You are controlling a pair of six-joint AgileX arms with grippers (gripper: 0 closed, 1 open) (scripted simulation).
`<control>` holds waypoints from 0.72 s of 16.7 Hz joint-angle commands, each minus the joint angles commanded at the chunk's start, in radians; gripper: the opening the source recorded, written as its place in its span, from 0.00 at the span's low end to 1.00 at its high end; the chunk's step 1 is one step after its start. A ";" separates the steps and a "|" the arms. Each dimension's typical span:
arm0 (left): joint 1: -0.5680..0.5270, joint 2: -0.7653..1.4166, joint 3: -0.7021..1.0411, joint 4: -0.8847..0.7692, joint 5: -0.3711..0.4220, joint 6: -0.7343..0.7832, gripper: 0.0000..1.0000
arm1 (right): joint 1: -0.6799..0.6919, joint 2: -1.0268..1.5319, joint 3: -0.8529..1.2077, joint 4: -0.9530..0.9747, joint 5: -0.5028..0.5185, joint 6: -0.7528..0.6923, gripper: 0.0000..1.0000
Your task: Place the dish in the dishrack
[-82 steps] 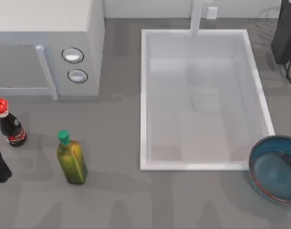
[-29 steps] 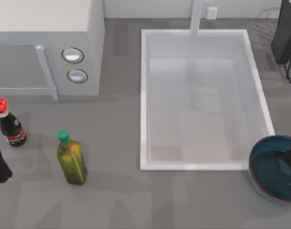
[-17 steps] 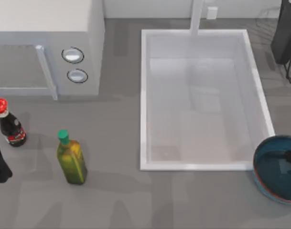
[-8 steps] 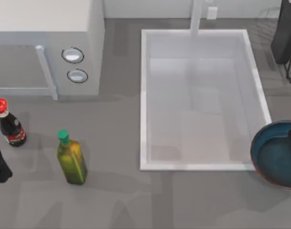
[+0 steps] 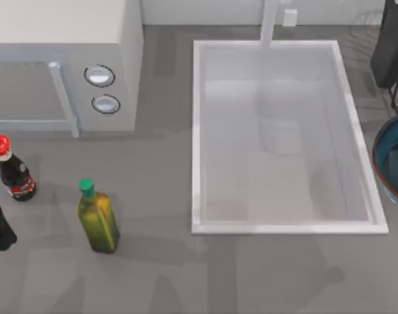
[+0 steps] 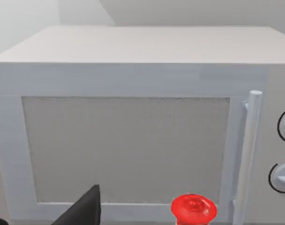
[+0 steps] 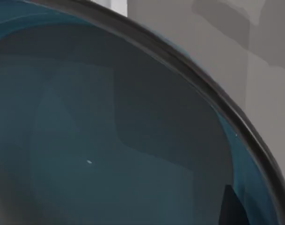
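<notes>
grey counter [image 5: 159,275] under overhead camera. near edge: olive oil bottle [image 5: 98,221], soy bottle [image 5: 10,171] at left – well clear. dish [image 5: 393,158] at right edge beside sink [image 5: 277,137], looks lifted; glossy, stiff, likely slippery, breakable – grip by rim. jaw state: cannot tell. microwave [image 5: 61,62] far left; dishrack [image 5: 396,98] far right.

the dish [image 5: 393,160] looks glossy, glazed teal with a reddish-brown rim. the desk [image 5: 159,183] is matt grey. the sink [image 5: 195,131] is smooth white; the oil bottle [image 5: 98,221] looks like shiny glass.
</notes>
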 joint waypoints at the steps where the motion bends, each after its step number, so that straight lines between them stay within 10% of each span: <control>1: 0.000 0.000 0.000 0.000 0.000 0.000 1.00 | 0.000 -0.011 0.039 -0.040 0.000 -0.001 0.00; 12: 0.000 0.000 0.000 0.000 0.000 0.000 1.00 | -0.033 -0.054 0.078 -0.034 -0.034 -0.005 0.00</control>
